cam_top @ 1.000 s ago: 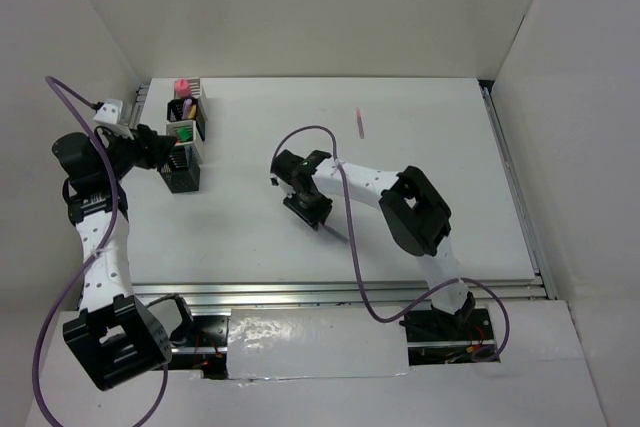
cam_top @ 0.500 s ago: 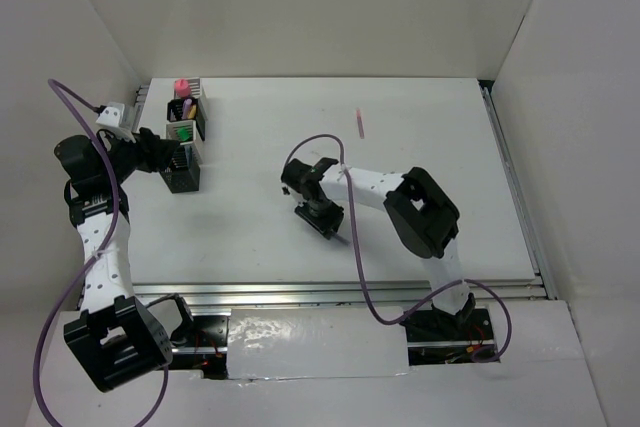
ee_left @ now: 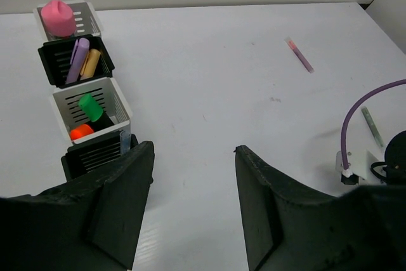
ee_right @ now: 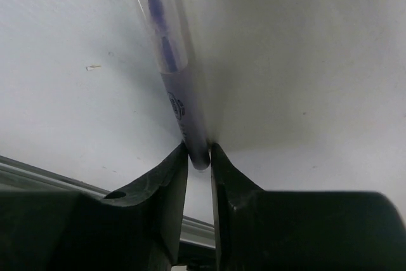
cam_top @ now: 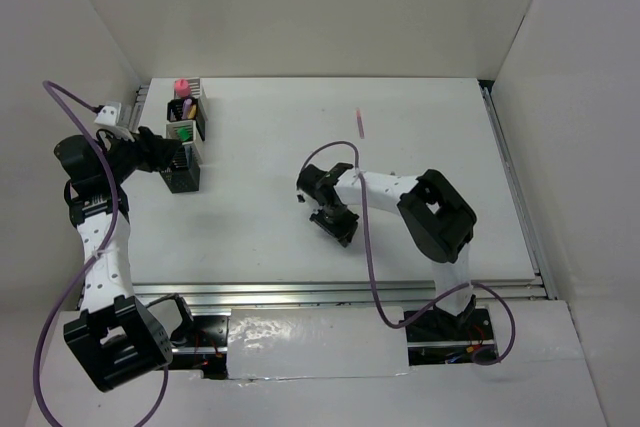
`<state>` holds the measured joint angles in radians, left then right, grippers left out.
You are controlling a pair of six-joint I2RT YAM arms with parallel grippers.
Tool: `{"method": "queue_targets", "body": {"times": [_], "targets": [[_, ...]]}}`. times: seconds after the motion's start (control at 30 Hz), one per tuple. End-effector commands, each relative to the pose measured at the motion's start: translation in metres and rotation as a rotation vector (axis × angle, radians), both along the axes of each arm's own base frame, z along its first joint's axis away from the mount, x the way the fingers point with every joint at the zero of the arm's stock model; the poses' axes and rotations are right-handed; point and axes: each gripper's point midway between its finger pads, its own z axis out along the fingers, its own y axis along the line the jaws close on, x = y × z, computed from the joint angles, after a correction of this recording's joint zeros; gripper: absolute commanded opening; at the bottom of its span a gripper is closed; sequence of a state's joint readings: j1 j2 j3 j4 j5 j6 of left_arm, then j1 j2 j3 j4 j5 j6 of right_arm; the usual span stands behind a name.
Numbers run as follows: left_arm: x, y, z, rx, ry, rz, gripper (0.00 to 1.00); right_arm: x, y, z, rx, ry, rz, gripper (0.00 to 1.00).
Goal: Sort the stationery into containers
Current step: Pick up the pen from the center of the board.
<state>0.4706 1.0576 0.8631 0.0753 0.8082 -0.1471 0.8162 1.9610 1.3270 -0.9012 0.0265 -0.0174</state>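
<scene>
Four mesh containers stand in a row at the far left: a silver one with a pink marker [ee_left: 58, 17], a black one [ee_left: 47, 61] with a purple and a yellow-orange marker, a white one [ee_left: 120, 103] with green-capped and orange-capped markers, and a black one [cam_top: 183, 179] with a thin blue pen [ee_left: 124, 139]. My left gripper [ee_left: 193, 153] is open and empty beside the nearest black cup. My right gripper [ee_right: 200, 155] is shut on the end of a clear pen [ee_right: 172, 74] with blue ink, low on the table at mid-table [cam_top: 336, 219]. A pink pen [cam_top: 360, 123] lies farther back.
The table is walled by white panels on three sides. A metal rail [cam_top: 330, 292] runs along the near edge. A purple cable [cam_top: 362, 247] loops over the right arm. The pink pen also shows in the left wrist view [ee_left: 299, 54].
My right gripper has moved to the right and toward the near edge and closed on the pen. The left arm has barely moved.
</scene>
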Motion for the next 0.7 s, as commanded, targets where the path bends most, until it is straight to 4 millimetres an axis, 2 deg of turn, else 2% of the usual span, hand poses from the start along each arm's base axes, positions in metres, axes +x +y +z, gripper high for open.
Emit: {"method": "queue_targets", "body": {"times": [0.0, 0.03, 0.1, 0.17, 0.2, 0.23, 0.3, 0.33, 0.4, 0.43, 0.47, 0.5, 0.6, 0.63, 0.67], "targets": [[0.0, -0.007, 0.008, -0.047, -0.016, -0.033, 0.66, 0.004, 0.002, 0.007, 0.043, -0.03, 0.0, 0.27], [0.0, -0.01, 0.005, -0.086, 0.005, -0.043, 0.66, 0.004, 0.004, 0.008, 0.049, -0.028, 0.003, 0.13], [-0.002, -0.018, 0.001, -0.133, 0.018, -0.089, 0.64, 0.005, 0.006, 0.009, 0.055, -0.027, 0.004, 0.0], [-0.009, -0.03, 0.001, -0.187, 0.018, -0.151, 0.62, 0.01, 0.012, 0.018, 0.082, -0.049, 0.007, 0.0], [-0.02, -0.042, -0.004, -0.211, 0.024, -0.213, 0.6, 0.009, 0.017, 0.024, 0.116, -0.042, 0.009, 0.0], [-0.024, -0.048, 0.001, -0.222, -0.002, -0.253, 0.6, 0.008, 0.027, 0.038, 0.181, -0.043, 0.024, 0.0], [-0.035, -0.062, -0.004, -0.238, 0.006, -0.334, 0.58, 0.005, 0.043, 0.063, 0.298, -0.053, 0.047, 0.0], [-0.045, -0.072, -0.008, -0.243, 0.029, -0.401, 0.58, 0.004, 0.054, 0.087, 0.394, -0.076, 0.068, 0.0], [-0.055, -0.085, -0.013, -0.215, 0.041, -0.482, 0.55, 0.007, 0.066, 0.115, 0.486, -0.108, 0.091, 0.0], [-0.067, -0.095, -0.02, -0.251, 0.097, -0.539, 0.55, 0.007, 0.075, 0.139, 0.567, -0.126, 0.111, 0.0], [-0.073, -0.102, -0.021, -0.215, 0.077, -0.592, 0.53, 0.01, 0.077, 0.149, 0.606, -0.136, 0.108, 0.0], [-0.088, -0.111, -0.028, -0.271, 0.142, -0.643, 0.53, 0.007, 0.083, 0.167, 0.676, -0.137, 0.127, 0.0], [-0.107, -0.129, -0.028, -0.226, 0.098, -0.766, 0.53, 0.004, 0.095, 0.197, 0.776, -0.136, 0.175, 0.0], [-0.115, -0.135, -0.029, -0.261, 0.14, -0.788, 0.53, -0.001, 0.101, 0.209, 0.827, -0.119, 0.203, 0.0], [-0.115, -0.136, -0.03, -0.24, 0.122, -0.798, 0.53, -0.006, 0.105, 0.215, 0.852, -0.11, 0.222, 0.0]]}}
